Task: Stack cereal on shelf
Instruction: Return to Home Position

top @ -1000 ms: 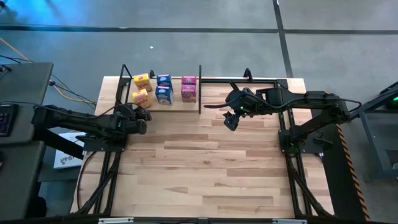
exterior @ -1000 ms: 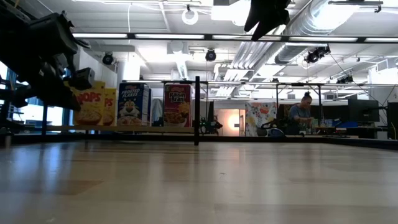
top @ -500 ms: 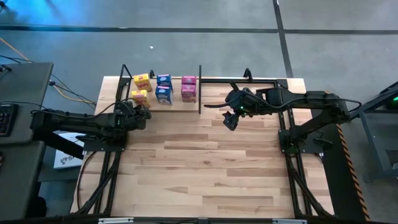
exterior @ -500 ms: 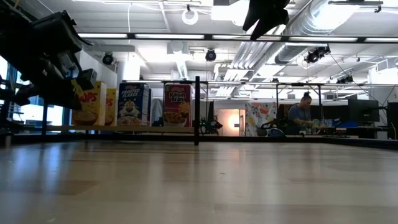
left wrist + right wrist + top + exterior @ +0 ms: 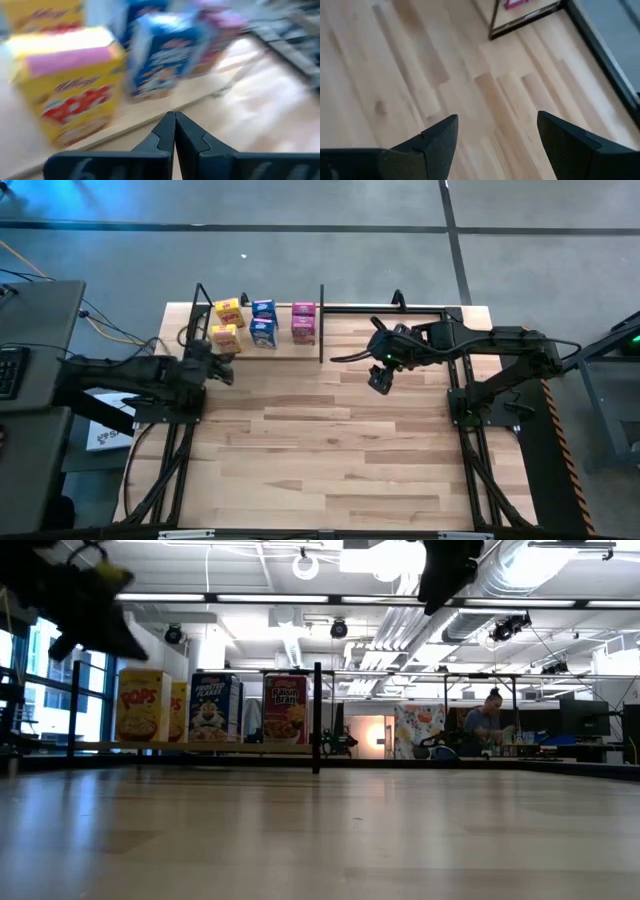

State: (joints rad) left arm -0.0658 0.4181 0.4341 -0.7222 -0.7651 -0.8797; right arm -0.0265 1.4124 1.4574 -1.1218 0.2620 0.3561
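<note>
Left hand (image 5: pixel 224 370), pressed together, is hovering off the front edge of the shelf (image 5: pixel 282 342); right hand (image 5: pixel 379 383), spread, is hanging over open tabletop (image 5: pixel 330 445).

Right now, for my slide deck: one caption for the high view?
Cereal boxes on the shelf; left gripper shut nearby, right gripper open to the side.

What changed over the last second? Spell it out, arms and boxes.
The left gripper, shut and empty, pulled back from the front yellow cereal box and rose clear of it. The right gripper, open, shifted slightly away from the shelf. The cereal boxes kept their places on the shelf.
</note>
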